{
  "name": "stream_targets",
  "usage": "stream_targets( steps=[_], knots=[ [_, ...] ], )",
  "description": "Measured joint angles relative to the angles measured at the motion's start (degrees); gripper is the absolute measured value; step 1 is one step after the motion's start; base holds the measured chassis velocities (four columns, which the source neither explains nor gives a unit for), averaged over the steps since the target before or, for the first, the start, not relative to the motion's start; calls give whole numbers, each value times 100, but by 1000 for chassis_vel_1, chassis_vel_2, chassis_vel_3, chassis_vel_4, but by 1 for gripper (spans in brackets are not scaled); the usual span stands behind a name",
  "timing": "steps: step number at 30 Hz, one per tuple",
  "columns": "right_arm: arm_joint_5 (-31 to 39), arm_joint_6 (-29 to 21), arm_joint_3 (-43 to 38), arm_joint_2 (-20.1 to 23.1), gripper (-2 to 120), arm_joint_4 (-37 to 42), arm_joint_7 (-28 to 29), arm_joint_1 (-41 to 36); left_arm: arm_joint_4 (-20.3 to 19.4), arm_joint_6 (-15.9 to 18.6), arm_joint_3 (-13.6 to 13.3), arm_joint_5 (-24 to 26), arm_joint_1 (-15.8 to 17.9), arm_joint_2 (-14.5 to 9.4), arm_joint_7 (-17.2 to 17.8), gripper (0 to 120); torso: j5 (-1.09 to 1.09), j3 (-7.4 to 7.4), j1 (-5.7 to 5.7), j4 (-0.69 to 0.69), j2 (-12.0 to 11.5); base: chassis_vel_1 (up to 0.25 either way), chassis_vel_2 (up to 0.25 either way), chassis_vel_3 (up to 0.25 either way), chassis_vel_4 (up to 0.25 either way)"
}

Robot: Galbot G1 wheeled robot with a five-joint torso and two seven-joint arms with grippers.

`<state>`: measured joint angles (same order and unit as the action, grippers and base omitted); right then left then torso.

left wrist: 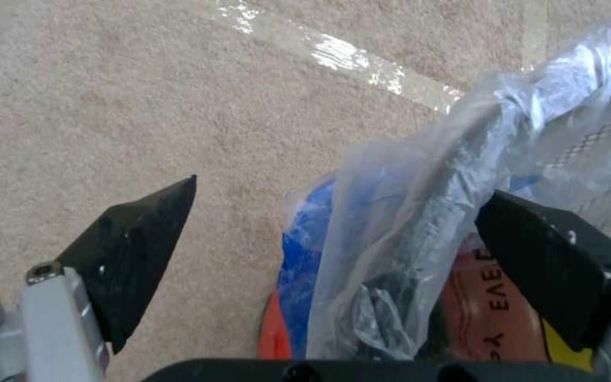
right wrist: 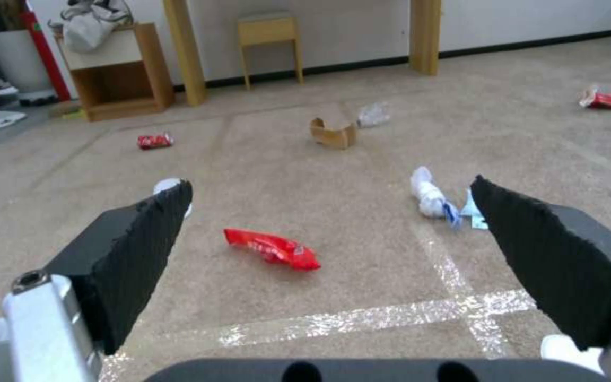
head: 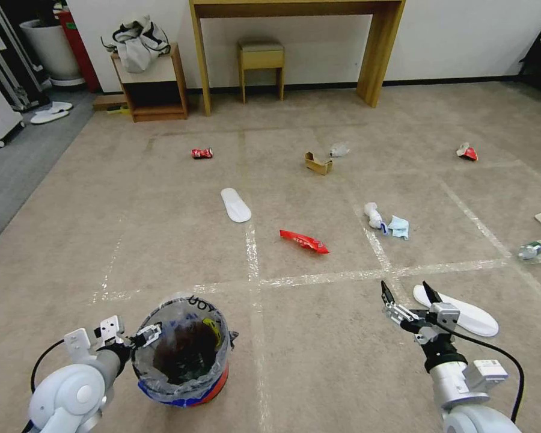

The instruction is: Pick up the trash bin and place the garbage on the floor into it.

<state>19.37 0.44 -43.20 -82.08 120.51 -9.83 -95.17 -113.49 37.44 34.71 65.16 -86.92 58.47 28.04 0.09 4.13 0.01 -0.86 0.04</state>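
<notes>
While parked low on the left of the head view, left gripper point(head: 129, 337) sat at the rim of the trash bin point(head: 183, 355), fingers spread wide, one black pad point(left wrist: 539, 254) inside the rim against the clear plastic bag point(left wrist: 419, 223), the other pad out over the carpet point(head: 132, 210). Could not tell whether the rim was truly pinched. Bin stood upright on the beige carpet, near a crossing of shiny tape lines point(head: 342, 278).

Right gripper point(head: 406, 293) hovered low on the right, fingers splayed wide with nothing between them, just beside a white slipper point(head: 463, 313). Pointed toward the litter.

Scattered ahead on the carpet: red foil wrapper point(head: 305, 241) nearest, just past the tape line; another flat white slipper point(head: 235, 204) beyond it to the left; white wad point(head: 373, 214) touching a blue face mask point(head: 398, 227) to the right. Farther back, red can point(head: 202, 153), brown cardboard scrap point(head: 318, 163) near a clear plastic wad point(head: 339, 149), and a red-and-white wrapper point(head: 467, 152) far right. Plastic bottle point(head: 534, 249) lay at the right edge.
</notes>
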Motion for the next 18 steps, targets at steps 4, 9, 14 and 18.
stream_targets(
  steps=[4,9,14,18],
  knots=[
    [2,11,-4,-6,100,0,0,-10,0,-1,-24,-9,-1,1,10,100,-2,1,0,-1,-1,0,0,0,0],
    [5,16,-6,-10,100,-1,6,-3,-34,0,-24,68,-46,-61,32,92,-7,2,0,-2,-3,0,0,0,0],
    [9,16,-4,-16,100,-1,13,1,-87,2,-24,215,-99,-126,81,79,-11,3,0,-3,-4,0,0,0,0],
    [13,12,7,-26,100,20,28,-10,-148,28,-24,432,-162,-269,162,60,-13,3,0,-4,-4,0,0,0,0]
  ],
)
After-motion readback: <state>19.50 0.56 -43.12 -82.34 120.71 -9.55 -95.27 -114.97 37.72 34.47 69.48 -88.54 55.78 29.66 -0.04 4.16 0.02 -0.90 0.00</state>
